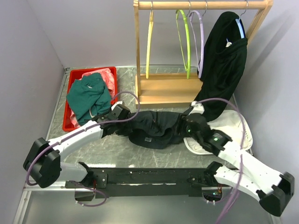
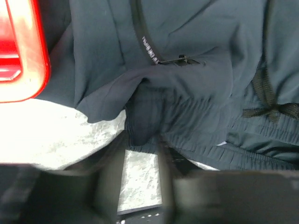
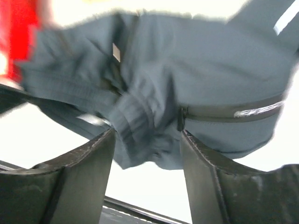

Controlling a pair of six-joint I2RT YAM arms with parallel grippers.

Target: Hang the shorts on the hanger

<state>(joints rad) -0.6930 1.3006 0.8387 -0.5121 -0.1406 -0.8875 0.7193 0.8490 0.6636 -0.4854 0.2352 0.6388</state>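
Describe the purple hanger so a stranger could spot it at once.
Find the wooden rack at the back of the table. Four hangers hang from its top rail; the lilac hanger is third from the left, between the lime-green hanger and the black garment. It is the only pale purple one, and bare.

This is looking like a robot lab or test cell, though little beyond the bench is showing. Two white arms, left arm [image 1: 79, 137] and right arm [image 1: 243, 163], are sitting bolted to a black rail [image 1: 149, 176] at a marbled table [image 1: 112, 151]. Plain grey panels [image 1: 84, 32] are boxing it in, and a small wooden rack [image 1: 161, 88] is standing there like a prop.
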